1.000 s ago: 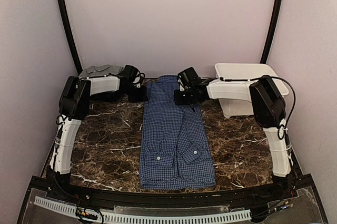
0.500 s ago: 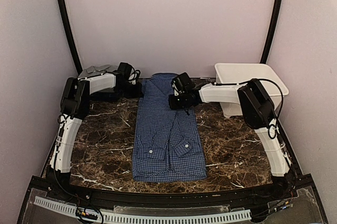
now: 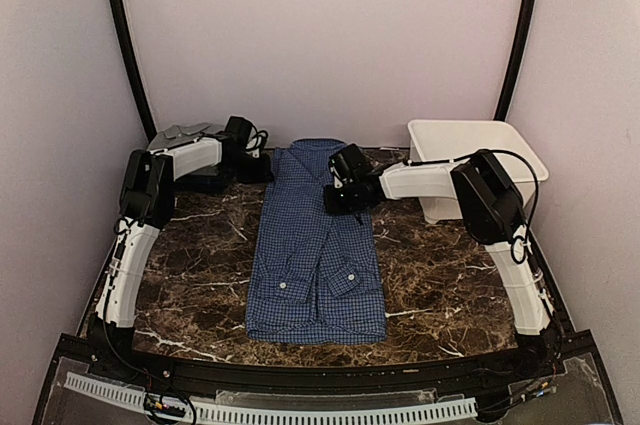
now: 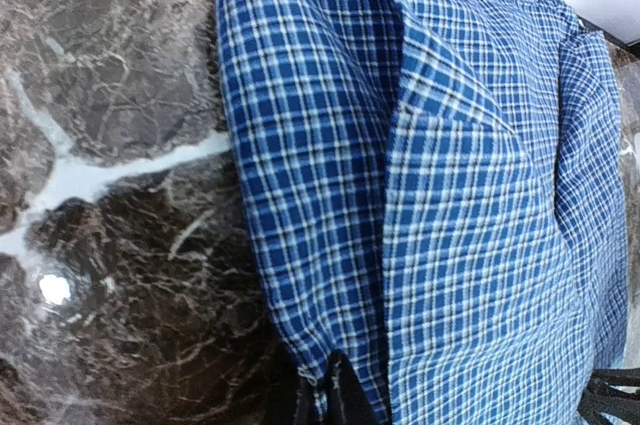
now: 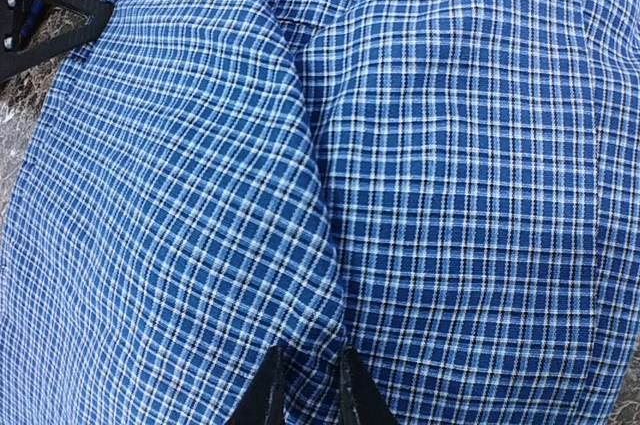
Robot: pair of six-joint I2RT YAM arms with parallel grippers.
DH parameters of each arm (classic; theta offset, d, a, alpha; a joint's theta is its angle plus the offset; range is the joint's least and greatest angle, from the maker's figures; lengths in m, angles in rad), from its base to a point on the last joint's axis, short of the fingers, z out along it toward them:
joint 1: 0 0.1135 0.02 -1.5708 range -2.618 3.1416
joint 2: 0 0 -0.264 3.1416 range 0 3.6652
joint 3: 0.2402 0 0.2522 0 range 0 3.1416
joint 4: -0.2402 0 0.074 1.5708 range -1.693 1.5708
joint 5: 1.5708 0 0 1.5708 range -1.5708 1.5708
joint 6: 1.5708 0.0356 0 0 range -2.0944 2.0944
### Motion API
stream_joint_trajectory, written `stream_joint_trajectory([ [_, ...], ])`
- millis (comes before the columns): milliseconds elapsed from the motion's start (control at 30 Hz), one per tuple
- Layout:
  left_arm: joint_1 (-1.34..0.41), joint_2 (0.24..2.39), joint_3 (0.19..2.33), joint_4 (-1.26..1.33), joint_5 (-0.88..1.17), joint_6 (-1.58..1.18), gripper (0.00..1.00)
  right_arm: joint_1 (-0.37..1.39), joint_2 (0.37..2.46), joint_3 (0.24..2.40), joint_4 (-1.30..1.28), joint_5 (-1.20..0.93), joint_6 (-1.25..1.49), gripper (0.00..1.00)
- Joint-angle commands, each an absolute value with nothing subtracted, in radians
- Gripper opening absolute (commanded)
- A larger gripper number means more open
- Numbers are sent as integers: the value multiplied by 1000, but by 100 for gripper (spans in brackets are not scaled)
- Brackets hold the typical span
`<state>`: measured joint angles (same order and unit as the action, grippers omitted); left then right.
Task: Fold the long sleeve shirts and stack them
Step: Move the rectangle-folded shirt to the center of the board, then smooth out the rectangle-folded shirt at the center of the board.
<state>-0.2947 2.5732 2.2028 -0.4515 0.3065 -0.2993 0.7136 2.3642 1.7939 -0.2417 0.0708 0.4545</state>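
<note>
The blue shirt (image 3: 318, 245) lies flat on the marble desk (image 3: 210, 265), folded into a long strip that runs from 12 o'clock to 6 o'clock down the middle. Its two cuffs (image 3: 350, 278), each with a white button, sit side by side on top toward the 6 o'clock end. The left claw (image 4: 322, 395) is opening at the shirt's edge at about 11 o'clock, its dark tips slightly apart at the checked cloth. The right claw (image 5: 308, 385) is part open at a raised ridge of the same shirt near 1 o'clock, with its tips apart. The grey shirt (image 3: 185, 131) rests at 10 o'clock, behind the left arm and partly hidden by it. A white tub (image 3: 470, 145) stands at 2 o'clock, apart from the blue shirt.
</note>
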Motion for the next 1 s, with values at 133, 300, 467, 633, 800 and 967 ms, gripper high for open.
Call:
stream_joint_trajectory([
  [133,-282,2447,2181,-370,230,-325,19,718,2299,1814,-296,66,434,18],
  [300,-290,2405,2120,-229,318,-389,20,718,2273,1837,-302,63,422,18],
  [467,-308,2410,2079,-79,379,-445,22,718,2244,1838,-305,64,421,18],
  [633,-331,2466,2082,78,455,-569,25,718,2198,1811,-299,74,425,18],
  [800,-353,2585,2174,150,456,-723,24,718,2136,1760,-284,82,432,18],
  [967,-362,2704,2269,181,408,-860,24,718,2079,1702,-279,88,434,18],
])
